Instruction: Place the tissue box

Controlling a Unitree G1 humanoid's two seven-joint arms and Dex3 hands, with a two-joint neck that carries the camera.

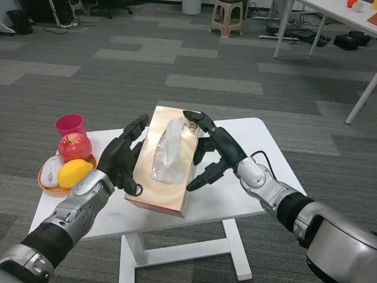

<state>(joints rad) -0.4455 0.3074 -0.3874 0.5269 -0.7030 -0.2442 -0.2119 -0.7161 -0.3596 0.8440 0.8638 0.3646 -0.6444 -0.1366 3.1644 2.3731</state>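
A peach-coloured tissue box (147, 180) lies lengthwise on the small white table (241, 197), with a white tissue (168, 150) sticking up from its top. My left hand (121, 159) presses flat against the box's left side. My right hand (213, 147) is on the opposite side: one finger reaches over the far right corner and the other fingertips touch the right edge. The box is squeezed between the two hands, and its underside appears to rest on the table.
At the table's left edge an orange plate (42, 184) carries a red apple (75, 146), a lemon (74, 173) and a white rounded object (53, 170). A pink cup (70, 124) stands behind it. Bare tabletop lies right of the box. Carpeted floor surrounds the table.
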